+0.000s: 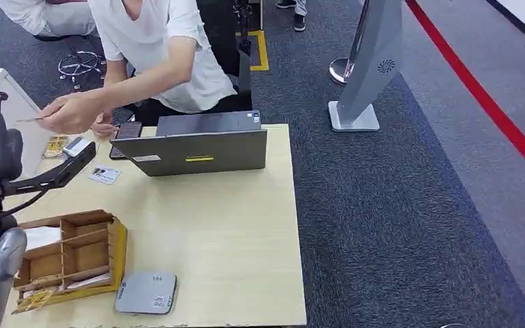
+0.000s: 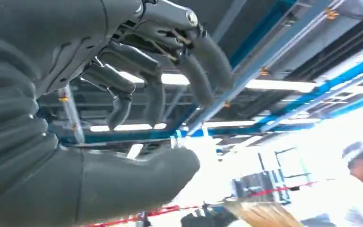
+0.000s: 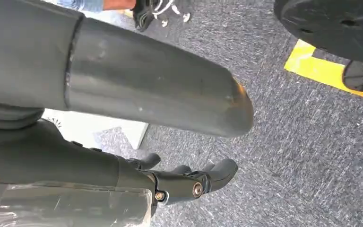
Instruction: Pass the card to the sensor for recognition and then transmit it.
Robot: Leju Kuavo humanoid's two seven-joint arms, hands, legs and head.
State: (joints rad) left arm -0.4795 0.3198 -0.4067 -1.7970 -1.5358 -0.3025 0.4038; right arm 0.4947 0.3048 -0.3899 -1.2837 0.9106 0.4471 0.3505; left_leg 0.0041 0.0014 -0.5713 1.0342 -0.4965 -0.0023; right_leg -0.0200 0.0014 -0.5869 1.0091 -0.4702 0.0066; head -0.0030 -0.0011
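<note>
Here, person's hand (image 1: 75, 113) holds card (image 1: 31, 119) past table (image 1: 246, 246) edge (left side).

One laptop (image 1: 202, 143), one wooden organizer (image 1: 72, 256), one grey sensor box (image 1: 147, 292) — lower left — one phone (image 1: 127, 132), one white card (image 1: 104, 175).

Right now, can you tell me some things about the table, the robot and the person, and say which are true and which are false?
1. The grey laptop stands open on the light wooden table. True.
2. The wooden divided box sits on the carpet. False: it sits on the table.
3. The person's hand holds a thin card. True.
4. The robot's left hand grips a card. False: it holds nothing.
5. The flat grey sensor box lies beside the wooden box. True.
</note>
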